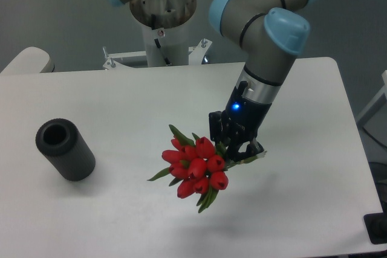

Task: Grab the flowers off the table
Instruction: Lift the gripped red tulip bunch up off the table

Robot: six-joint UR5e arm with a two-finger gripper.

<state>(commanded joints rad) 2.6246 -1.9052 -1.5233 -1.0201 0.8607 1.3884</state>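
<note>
The flowers, a bunch of red tulips with green leaves, hang in the air above the white table, heads pointing down and to the left. My gripper is shut on their green stems just behind the heads. Most of the stems are hidden behind the gripper, but their pale ends poke out just past it on the right. A faint shadow of the bunch lies on the table below.
A dark grey hollow cylinder stands upright on the table at the left, its opening facing up. The arm's base column stands behind the table's far edge. The table's right edge runs well to the right of the gripper.
</note>
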